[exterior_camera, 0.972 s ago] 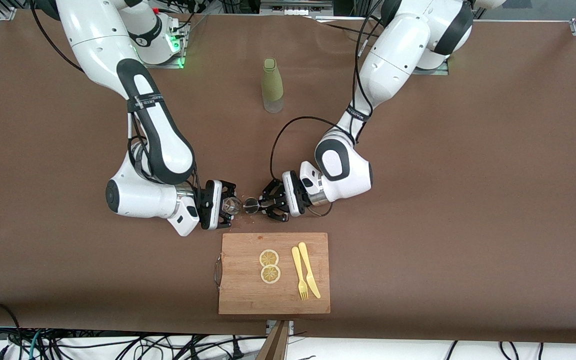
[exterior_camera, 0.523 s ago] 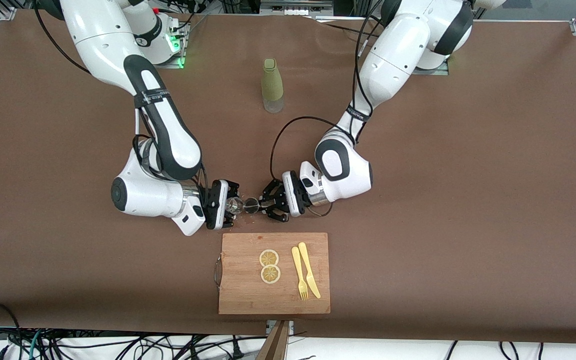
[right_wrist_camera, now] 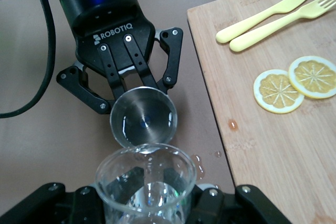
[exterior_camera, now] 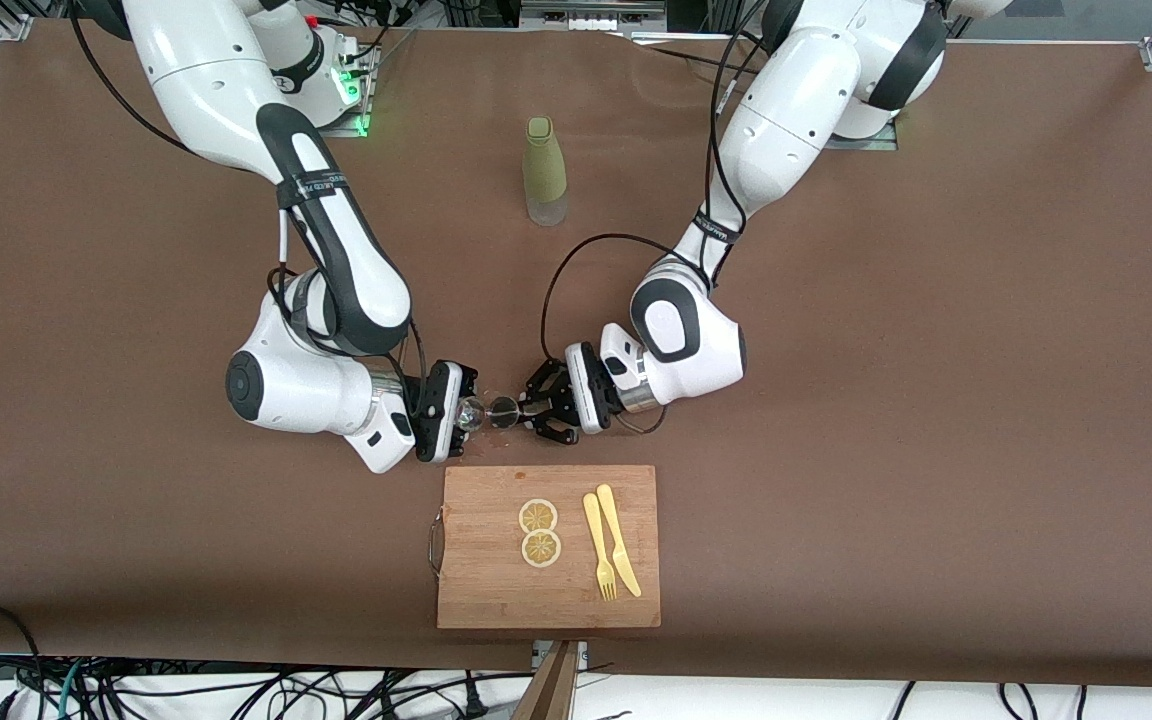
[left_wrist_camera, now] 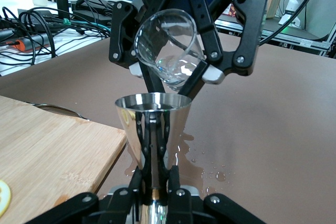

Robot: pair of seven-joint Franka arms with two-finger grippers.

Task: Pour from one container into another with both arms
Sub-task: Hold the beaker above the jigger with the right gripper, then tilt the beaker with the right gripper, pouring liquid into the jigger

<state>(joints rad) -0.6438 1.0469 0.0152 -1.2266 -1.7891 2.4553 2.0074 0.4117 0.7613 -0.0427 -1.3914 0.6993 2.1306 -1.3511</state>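
Observation:
A clear glass beaker [exterior_camera: 468,412] with a little water in it is tilted, its lip over the rim of a steel cone-shaped cup [exterior_camera: 503,408]. My right gripper [exterior_camera: 458,411] is shut on the beaker [right_wrist_camera: 144,184], low over the brown table. The left gripper [exterior_camera: 524,408] is shut on the steel cup's stem [left_wrist_camera: 153,145] and holds the cup upright. In the right wrist view the steel cup [right_wrist_camera: 143,118] has clear liquid in its bowl. The left wrist view has the beaker [left_wrist_camera: 168,51] leaning just above the cup's mouth.
Water drops and a small puddle [left_wrist_camera: 210,174] lie on the table under the cup. A wooden cutting board [exterior_camera: 496,590], nearer the front camera, carries two lemon slices [exterior_camera: 539,531], a yellow fork [exterior_camera: 596,545] and knife [exterior_camera: 620,545]. A green bottle [exterior_camera: 544,170] stands between the arms' bases.
My right arm has moved the beaker only slightly toward the steel cup and still holds it tilted over the rim. The left arm and the cup have stayed still.

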